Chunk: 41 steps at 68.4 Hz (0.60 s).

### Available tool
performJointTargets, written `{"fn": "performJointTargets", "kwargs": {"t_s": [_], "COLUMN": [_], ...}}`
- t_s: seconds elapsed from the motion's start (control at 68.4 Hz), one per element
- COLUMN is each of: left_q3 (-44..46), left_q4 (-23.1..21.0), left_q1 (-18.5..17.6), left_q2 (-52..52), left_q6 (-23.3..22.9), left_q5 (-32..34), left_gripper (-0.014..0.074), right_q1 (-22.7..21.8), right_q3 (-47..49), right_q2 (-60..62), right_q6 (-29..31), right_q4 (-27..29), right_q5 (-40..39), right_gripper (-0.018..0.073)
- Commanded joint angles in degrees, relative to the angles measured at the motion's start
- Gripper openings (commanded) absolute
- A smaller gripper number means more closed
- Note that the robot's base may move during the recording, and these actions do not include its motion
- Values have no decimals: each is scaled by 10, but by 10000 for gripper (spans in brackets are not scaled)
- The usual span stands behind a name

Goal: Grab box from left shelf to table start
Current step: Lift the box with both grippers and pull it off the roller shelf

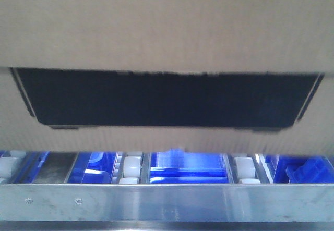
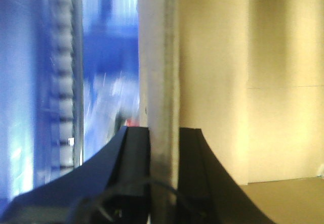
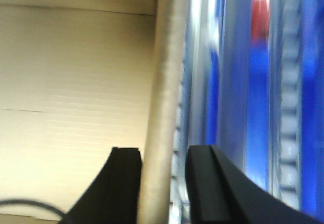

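You had the box (image 1: 167,22) right up against the front camera, its dark panel (image 1: 167,98) square across the view and its lower edge just above the shelf (image 1: 167,202), where the silvery rail ran along the bottom. Whether the box sat on the white rollers (image 1: 132,168) or hung just clear of them, I could not tell. The left tool (image 2: 162,129) was clamped on the box, one black finger (image 2: 134,153) tight against each face of the upright cardboard wall (image 2: 163,57). The right tool (image 3: 162,148) straddled the opposite wall, but a sliver of blue showed beside its outer finger (image 3: 202,183), so I could not tell whether it was truly biting. By my reading this was the lift-out step, and doing it well meant confirming that right-hand grip before you asked the cardboard to carry load. A thin wall like that would likely bend or tear if one arm led, so the call was for both arms to rise together, level, until the bottom cleared the rail. Only then was it wise to draw back toward the counter, slowly, with no twist. Catching the rail looked to be the main risk, along with dragging the box across the blue bins (image 1: 188,171).
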<state>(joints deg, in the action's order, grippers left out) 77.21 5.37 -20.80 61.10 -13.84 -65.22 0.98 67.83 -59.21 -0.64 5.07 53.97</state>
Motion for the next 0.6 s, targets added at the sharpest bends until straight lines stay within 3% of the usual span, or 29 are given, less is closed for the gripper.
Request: {"fn": "performJointTargets", "kwargs": {"t_s": [0.0,0.263,0.585], "left_q3": [-33,-156,-163], "left_q4": [-15,-15,-15], "left_q1": [2,2,2], "left_q2": [-55,-193,-301], "left_q6": [-7,-7,-7], "left_q5": [57,159,170], "left_gripper": [-86,-88,-88], "right_q1": [-5,-5,-5], "right_q3": [-4,-91,-105], "right_q2": [43,145,271], "right_q6": [-8,-8,-7], "right_q4": [-15,2,13], "right_q5": [-75,-97,-110], "right_gripper": [50,50,50]}}
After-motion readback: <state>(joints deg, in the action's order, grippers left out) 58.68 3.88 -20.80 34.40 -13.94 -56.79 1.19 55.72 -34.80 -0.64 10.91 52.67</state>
